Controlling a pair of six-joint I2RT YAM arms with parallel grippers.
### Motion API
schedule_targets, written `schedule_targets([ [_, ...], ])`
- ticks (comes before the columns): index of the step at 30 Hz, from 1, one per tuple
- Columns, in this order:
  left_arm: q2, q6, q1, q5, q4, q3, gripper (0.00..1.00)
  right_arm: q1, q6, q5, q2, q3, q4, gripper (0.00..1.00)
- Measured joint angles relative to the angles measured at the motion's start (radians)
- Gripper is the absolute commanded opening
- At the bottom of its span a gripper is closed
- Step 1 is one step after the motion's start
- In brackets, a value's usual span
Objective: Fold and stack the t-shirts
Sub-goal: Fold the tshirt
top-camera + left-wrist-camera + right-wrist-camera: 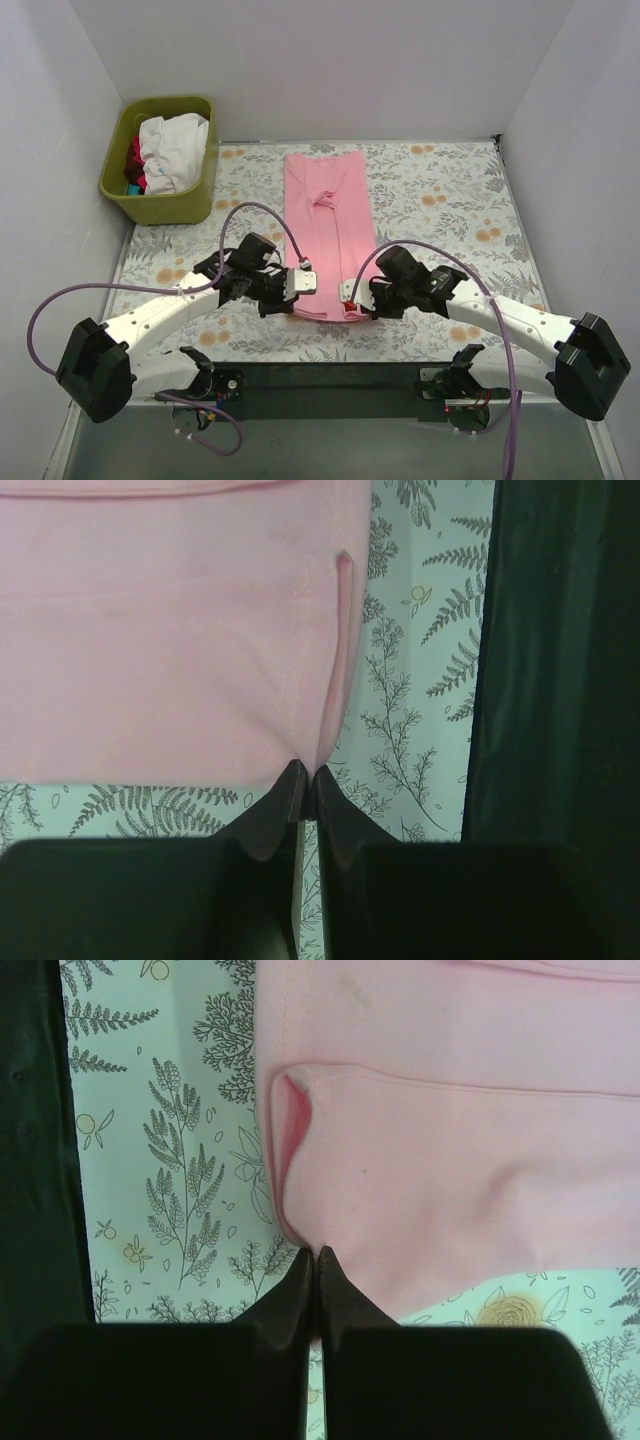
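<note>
Pink t-shirt (328, 215) lies centred on floral tablecloth (450, 210), narrow lengthwise strip. Left gripper (305, 778) and right gripper (316, 1258) both clamped tight on its near-edge corners. Step: crosswise fold. Next, likely: lift together, carry edge evenly toward far end. Green basket (160, 160) holds more garments.

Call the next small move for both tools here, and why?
Probably lift both together and carry the near edge toward the far end. Left tool and right tool are each shut on a near corner of the pink shirt, which lies as a long, narrow strip.
</note>
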Motion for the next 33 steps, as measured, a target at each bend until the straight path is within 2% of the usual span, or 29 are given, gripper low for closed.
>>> schedule_targets([
  [4, 0.018, -0.01, 0.055, 0.035, -0.052, 0.08, 0.0, -0.04, -0.014, -0.01, 0.027, 0.081, -0.049, 0.01],
  [9, 0.186, 0.009, 0.204, 0.076, -0.049, 0.237, 0.0, -0.141, -0.075, -0.04, 0.148, 0.244, -0.054, 0.01],
  [12, 0.294, 0.027, 0.258, 0.085, -0.034, 0.316, 0.0, -0.198, -0.123, -0.06, 0.236, 0.329, -0.054, 0.01],
  [21, 0.583, 0.068, 0.346, 0.098, 0.009, 0.514, 0.0, -0.334, -0.251, -0.1, 0.512, 0.548, -0.059, 0.01],
  [33, 0.848, 0.084, 0.406, 0.098, 0.045, 0.782, 0.0, -0.413, -0.312, -0.132, 0.797, 0.833, -0.058, 0.01],
])
